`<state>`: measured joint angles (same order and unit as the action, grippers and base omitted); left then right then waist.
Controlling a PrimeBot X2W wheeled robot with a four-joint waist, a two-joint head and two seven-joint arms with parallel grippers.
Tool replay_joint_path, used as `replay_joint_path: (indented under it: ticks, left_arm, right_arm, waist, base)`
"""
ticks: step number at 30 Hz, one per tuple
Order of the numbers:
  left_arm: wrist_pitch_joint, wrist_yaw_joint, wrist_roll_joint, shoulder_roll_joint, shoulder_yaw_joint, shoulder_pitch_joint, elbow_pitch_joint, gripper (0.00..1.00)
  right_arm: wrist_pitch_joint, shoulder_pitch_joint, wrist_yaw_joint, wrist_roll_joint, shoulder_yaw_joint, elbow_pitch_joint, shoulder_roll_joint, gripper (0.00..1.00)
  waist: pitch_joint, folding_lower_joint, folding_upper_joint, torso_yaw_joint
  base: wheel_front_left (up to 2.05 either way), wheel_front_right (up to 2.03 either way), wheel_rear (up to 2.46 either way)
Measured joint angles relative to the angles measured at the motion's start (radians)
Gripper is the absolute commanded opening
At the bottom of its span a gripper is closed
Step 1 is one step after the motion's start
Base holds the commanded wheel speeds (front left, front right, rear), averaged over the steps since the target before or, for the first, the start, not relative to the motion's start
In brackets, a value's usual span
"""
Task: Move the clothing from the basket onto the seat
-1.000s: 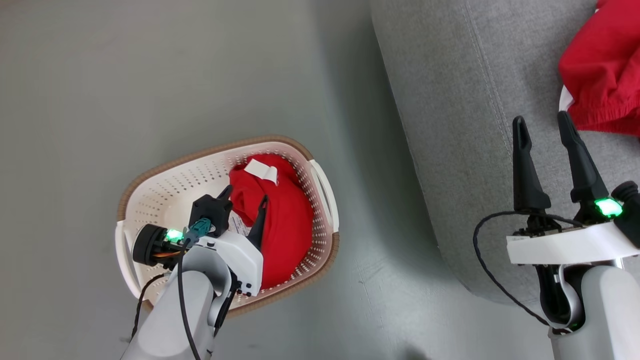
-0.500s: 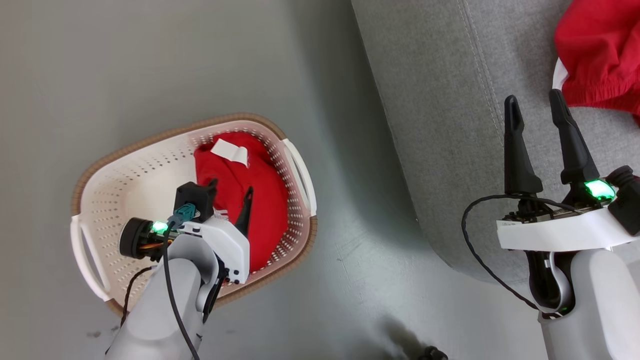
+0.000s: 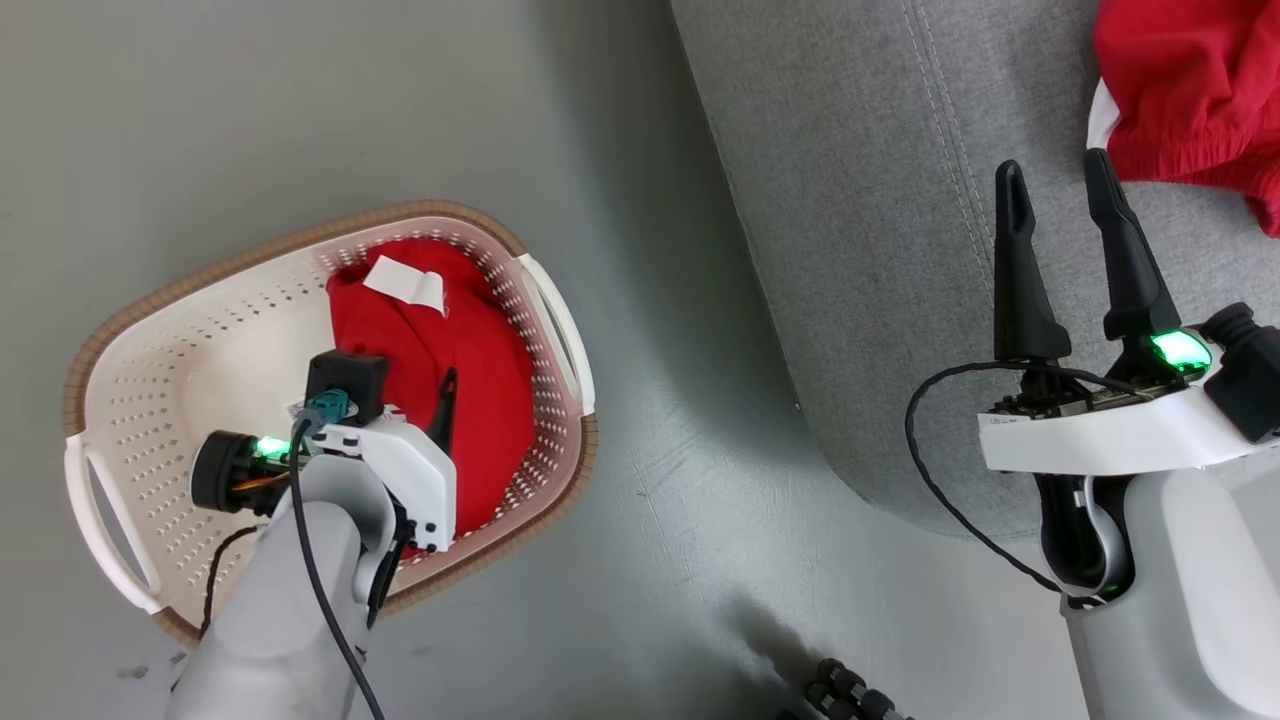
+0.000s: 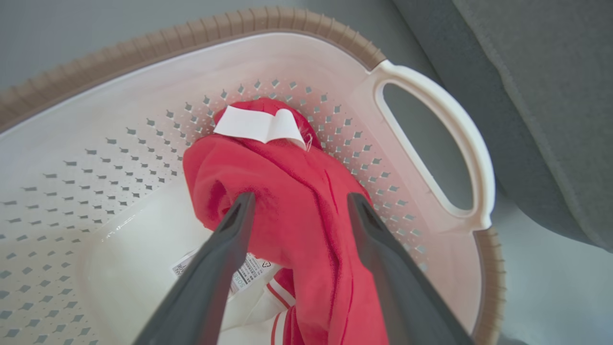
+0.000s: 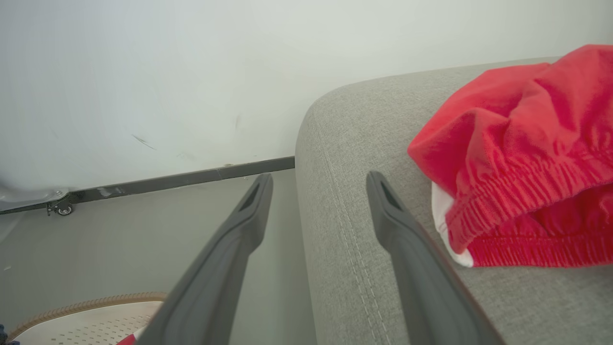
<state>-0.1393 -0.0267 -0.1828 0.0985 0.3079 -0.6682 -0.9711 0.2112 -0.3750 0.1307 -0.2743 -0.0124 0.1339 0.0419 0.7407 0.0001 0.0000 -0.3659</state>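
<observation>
Clothing is in two places: one red garment (image 3: 470, 330) lies in the basket (image 3: 300, 235), along the wall nearer the seat (image 3: 880, 250); the other garment (image 3: 1190, 90) lies on the seat. The left gripper (image 4: 300, 199) is right at the basket garment, fingers spread and empty, one each side of its long fold. The right gripper (image 3: 1050, 170), also spread and empty, is over the seat, so the left arm is nearer.

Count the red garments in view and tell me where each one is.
2. One red garment lies in the basket, by the open left gripper. The other red garment lies on the seat. More may be hidden under the one in the basket.
</observation>
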Motion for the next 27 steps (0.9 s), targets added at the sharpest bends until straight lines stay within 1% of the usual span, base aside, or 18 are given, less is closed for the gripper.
replay_joint_path:
  ticks: [3,7,14,17,19,22,26,27]
  left_arm:
    - [0.007,0.002,-0.009,0.007,-0.012,-0.021,-0.012,1.00]
    - [0.007,0.021,-0.010,0.018,-0.027,-0.041,-0.024,1.00]
    - [0.007,0.045,-0.026,0.018,-0.041,-0.055,-0.053,1.00]
    - [0.006,0.073,-0.026,0.016,-0.053,-0.060,-0.057,1.00]
    - [0.006,0.080,-0.032,0.013,-0.059,-0.060,-0.064,1.00]
    - [0.006,0.078,-0.053,0.001,-0.065,-0.061,-0.073,1.00]
    - [0.007,0.041,-0.071,-0.018,-0.062,-0.062,-0.087,1.00]
    - [0.007,0.032,-0.070,-0.018,-0.058,-0.063,-0.088,0.93]
  right_arm:
    - [0.000,-0.018,0.000,-0.004,-0.005,0.008,0.000,1.00]
    - [0.010,-0.048,0.000,-0.008,-0.018,0.013,0.000,1.00]
    - [0.019,-0.060,0.000,-0.008,-0.027,0.033,0.000,1.00]
    - [0.019,-0.061,0.000,-0.008,-0.027,0.037,0.000,1.00]
    - [0.021,-0.063,0.000,-0.008,-0.027,0.040,0.000,1.00]
    - [0.025,-0.080,0.000,-0.008,-0.028,0.049,0.000,1.00]
    - [0.028,-0.101,0.000,-0.008,-0.030,0.060,0.000,1.00]
    - [0.028,-0.101,0.000,-0.008,-0.030,0.063,0.000,1.00]
  waist:
    - [0.011,0.0000,0.0000,-0.009]
    - [0.024,0.0000,0.0000,-0.018]
    - [0.040,0.0000,0.0000,-0.026]
    - [0.047,0.0000,0.0000,-0.026]
    - [0.049,0.0000,0.0000,-0.024]
    - [0.052,0.0000,0.0000,-0.021]
    - [0.056,0.0000,0.0000,-0.018]
    - [0.056,0.0000,0.0000,-0.017]
  base:
    - [0.00,0.00,0.00]
    - [0.00,0.00,0.00]
    - [0.00,0.00,0.00]
    - [0.00,0.00,0.00]
    - [0.00,0.00,0.00]
    - [0.00,0.00,0.00]
    - [0.00,0.00,0.00]
    - [0.00,0.00,0.00]
